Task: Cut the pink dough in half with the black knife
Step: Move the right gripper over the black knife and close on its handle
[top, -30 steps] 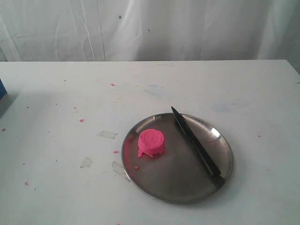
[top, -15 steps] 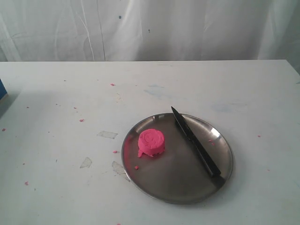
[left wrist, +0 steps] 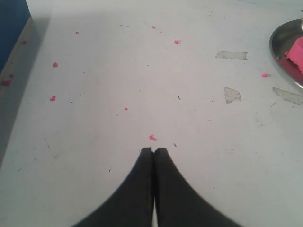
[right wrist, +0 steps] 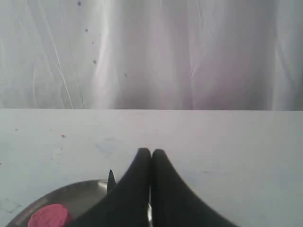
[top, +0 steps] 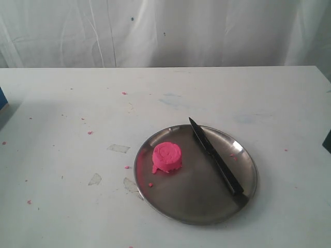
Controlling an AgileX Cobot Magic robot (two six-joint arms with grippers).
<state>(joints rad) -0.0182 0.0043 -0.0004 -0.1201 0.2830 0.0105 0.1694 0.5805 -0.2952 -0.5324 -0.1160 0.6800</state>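
The pink dough (top: 167, 157) is a short round puck lying on the left part of a round steel plate (top: 170, 206). The black knife (top: 215, 157) lies across the plate's right side, its point toward the back. My right gripper (right wrist: 151, 151) is shut and empty, held over the table with the knife tip (right wrist: 111, 178), the plate (right wrist: 80, 194) and the dough (right wrist: 49, 216) low in its view. A dark sliver of the right arm (top: 327, 140) shows at the exterior view's right edge. My left gripper (left wrist: 153, 150) is shut and empty above bare table, the plate rim (left wrist: 280, 56) far off.
Tiny pink crumbs (top: 90, 133) are scattered over the white table (top: 62, 206). Clear tape scraps (top: 118, 148) lie left of the plate. A blue object (top: 2, 98) sits at the far left edge. A white curtain (top: 165, 31) hangs behind the table.
A dark part of the right arm has come into the exterior view at its right edge. The dough, knife and plate have not moved.
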